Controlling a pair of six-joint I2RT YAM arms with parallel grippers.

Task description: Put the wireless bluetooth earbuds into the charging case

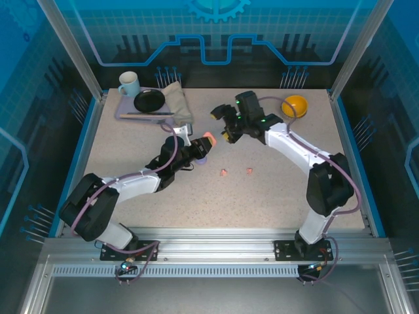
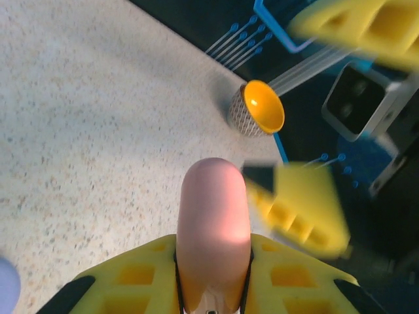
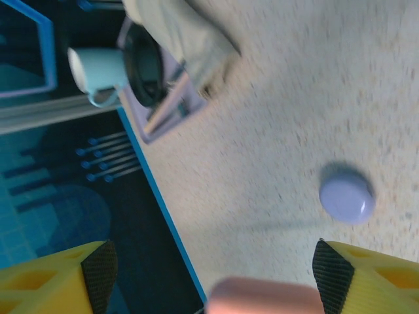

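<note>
My left gripper (image 1: 198, 148) is shut on a salmon-pink charging case (image 1: 208, 139), held above the table. In the left wrist view the case (image 2: 215, 222) stands edge-on between the yellow fingers (image 2: 131, 275) of the left gripper (image 2: 213, 254). A pale purple case (image 1: 201, 159) lies on the table just under that gripper. Two salmon-pink earbuds (image 1: 224, 173) (image 1: 249, 171) lie loose on the table to the right. My right gripper (image 1: 222, 125) hovers just beyond the pink case, open. In its wrist view the right gripper (image 3: 216, 269) has the pink case (image 3: 262, 298) low between its spread pads (image 3: 331, 275), apart from them, and the purple case (image 3: 347, 194) beyond.
An orange bowl (image 1: 294, 104) sits at the back right. At the back left a tray (image 1: 128, 112) carries a pale mug (image 1: 129, 84), a black plate (image 1: 149, 100) and a beige cloth (image 1: 178, 99). Blue rails edge the table.
</note>
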